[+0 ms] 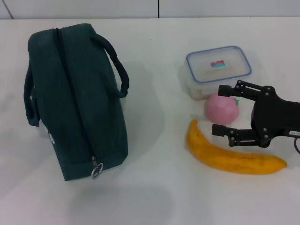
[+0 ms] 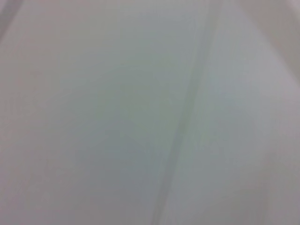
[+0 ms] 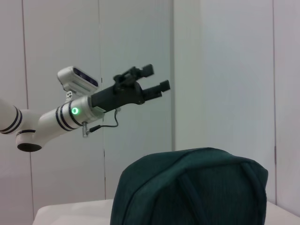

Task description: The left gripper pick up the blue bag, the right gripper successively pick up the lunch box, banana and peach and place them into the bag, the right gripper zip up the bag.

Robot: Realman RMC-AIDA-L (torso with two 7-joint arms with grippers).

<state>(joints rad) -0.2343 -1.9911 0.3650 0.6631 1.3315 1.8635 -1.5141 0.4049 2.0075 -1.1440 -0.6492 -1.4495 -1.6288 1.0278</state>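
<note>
Hovering with fingers spread above the banana [image 1: 233, 157] and peach [image 1: 221, 108], the right gripper [image 1: 226, 111] should wait: the blue bag [image 1: 75, 103] lies zipped, well apart. Beyond sits the lunch box [image 1: 218, 70]. The left gripper [image 3: 154, 82], raised and open, must lift the bag first.

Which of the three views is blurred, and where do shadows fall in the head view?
Left wrist view: wholly out of focus, only grey surface with a faint line. Head view: sharp, evenly lit, soft shadows on the table beside the blue bag and under the right pincer. Right wrist view: clear; the bag and the raised left pincer, open, show sharply.
</note>
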